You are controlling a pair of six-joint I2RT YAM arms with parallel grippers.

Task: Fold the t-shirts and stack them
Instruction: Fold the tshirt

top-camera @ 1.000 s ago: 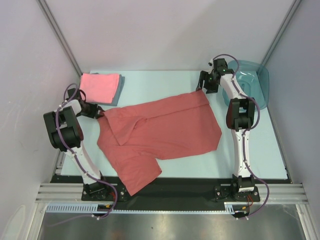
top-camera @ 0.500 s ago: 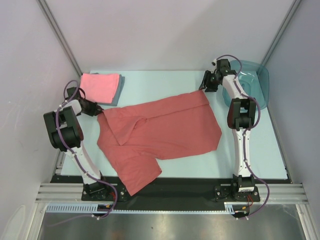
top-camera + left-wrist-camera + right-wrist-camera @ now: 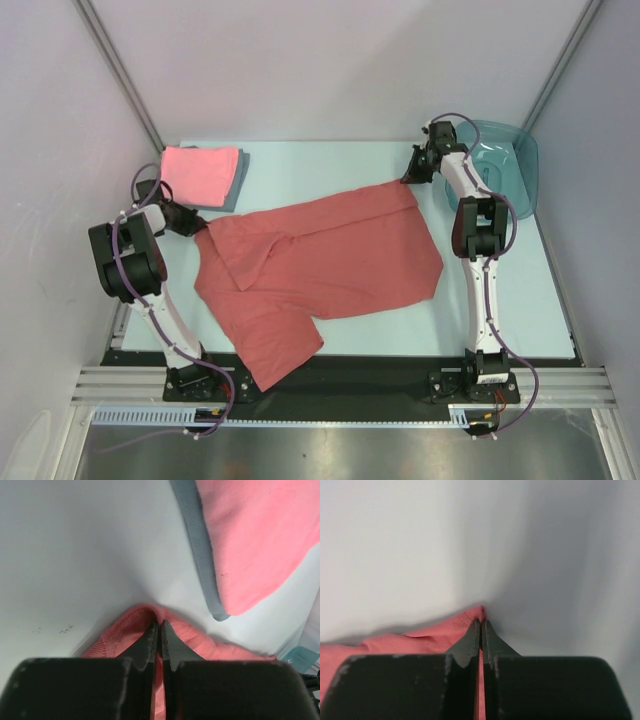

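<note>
A dull brick-red t-shirt [image 3: 330,255] lies spread out across the middle of the table, with one sleeve hanging towards the near edge. My left gripper [image 3: 197,226] is at its left corner, shut on a bunched hem of the fabric [image 3: 125,630]. My right gripper [image 3: 408,180] is at the shirt's far right corner, shut on that corner [image 3: 420,640]. At the back left a folded pink t-shirt [image 3: 198,173] rests on top of a folded grey-blue t-shirt [image 3: 238,178]. The grey-blue one shows only as an edge.
A teal translucent tub [image 3: 505,160] stands at the back right, just behind the right arm. Grey walls close in the table on the left, right and back. The folded stack [image 3: 250,540] lies close beyond my left gripper [image 3: 159,625].
Both grippers have closed on the brick-red shirt, the left on its left corner and the right on its far right corner. The shirt itself has barely shifted.
</note>
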